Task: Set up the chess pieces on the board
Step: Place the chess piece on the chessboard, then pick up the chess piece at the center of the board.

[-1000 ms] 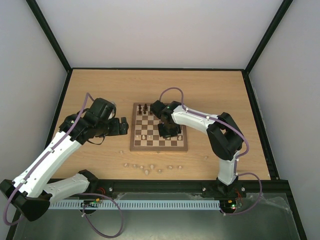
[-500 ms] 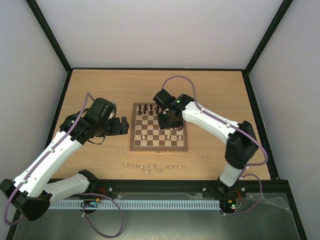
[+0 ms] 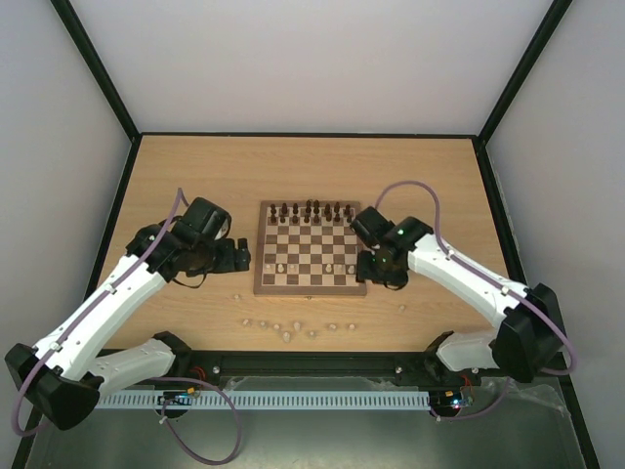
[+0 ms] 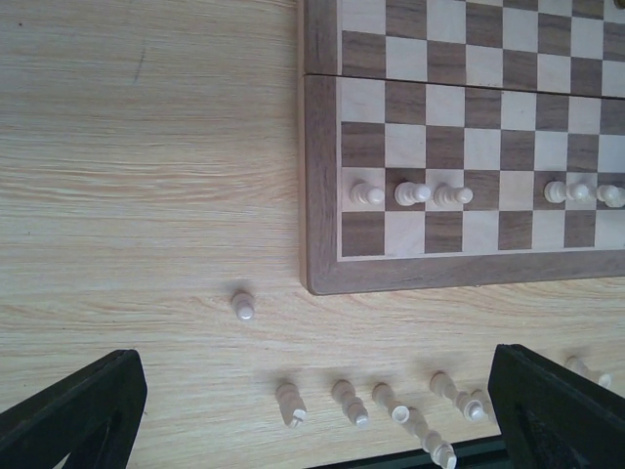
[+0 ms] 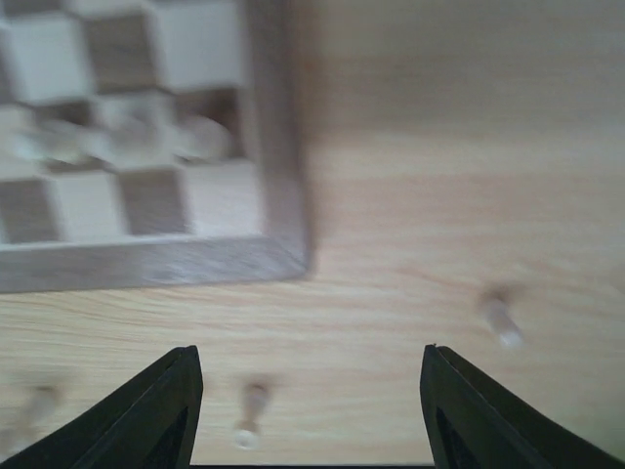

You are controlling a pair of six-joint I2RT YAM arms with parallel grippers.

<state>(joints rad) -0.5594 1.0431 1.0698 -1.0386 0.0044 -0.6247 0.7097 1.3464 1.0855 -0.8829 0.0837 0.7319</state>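
Right claw (image 5: 308,357) hovers off the board's (image 3: 311,289) near right corner, jaws apart and empty, probably hunting a loose cream piece (image 5: 500,318) on the bench (image 3: 195,176). Left claw (image 4: 314,357), spread wide, hangs over cream stragglers (image 4: 352,403) along the bench's near edge.

- The left arm (image 3: 107,303) stretches forward from its base, with its wrist bent inward towards the middle.
- The left gripper (image 3: 239,256) points down at the table, jaws spread wide with nothing between them (its dark fingers (image 4: 73,415) show at the bottom corners of its wrist view).
- The right arm (image 3: 469,278) folds out to the right, its forearm angling back leftwards.
- The right gripper (image 3: 376,266) tips downward, jaws apart and empty.
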